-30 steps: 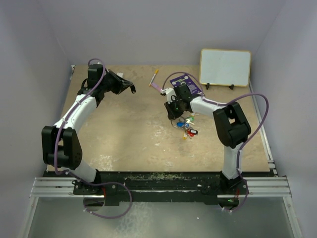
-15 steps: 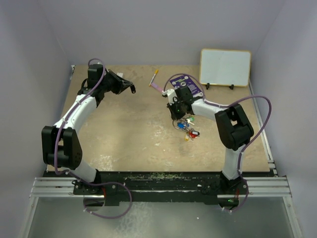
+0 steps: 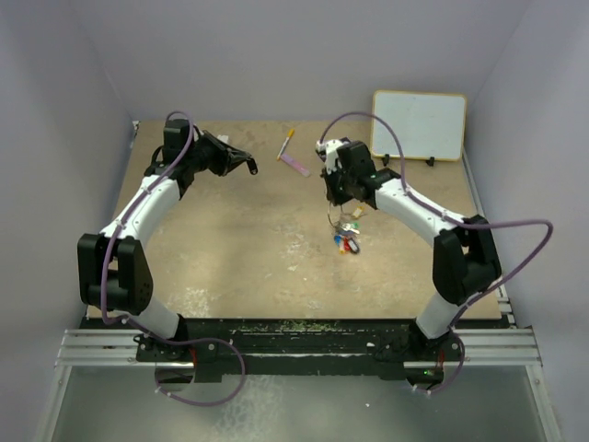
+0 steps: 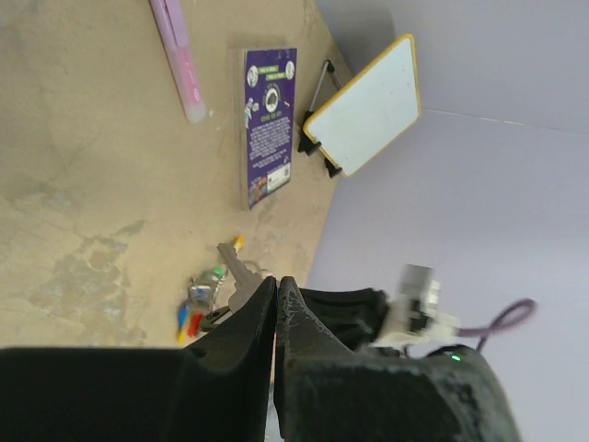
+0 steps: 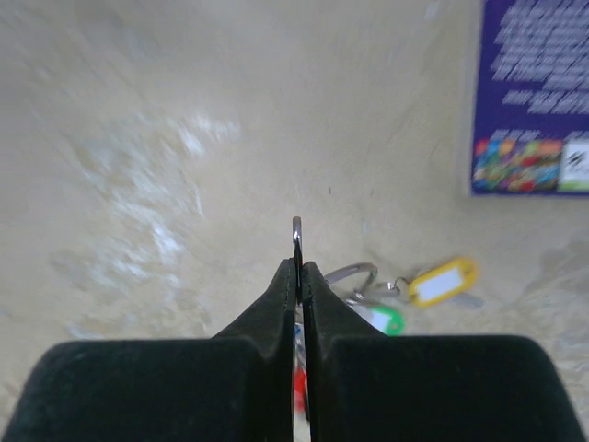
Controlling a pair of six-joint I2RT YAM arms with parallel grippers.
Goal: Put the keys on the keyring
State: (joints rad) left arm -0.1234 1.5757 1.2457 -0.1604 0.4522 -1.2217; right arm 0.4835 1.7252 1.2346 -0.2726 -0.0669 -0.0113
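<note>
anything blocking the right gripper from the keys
Nothing visible. The right gripper, shut on a thin metal edge that looks like the keyring, hangs over the keys with no object between.

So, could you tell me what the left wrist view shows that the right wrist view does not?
Only the left wrist view: the whiteboard and pink pen. Only the right wrist view: a thin silvery piece pinched edge-on between the right fingers. Both: the purple card and the tagged keys.
</note>
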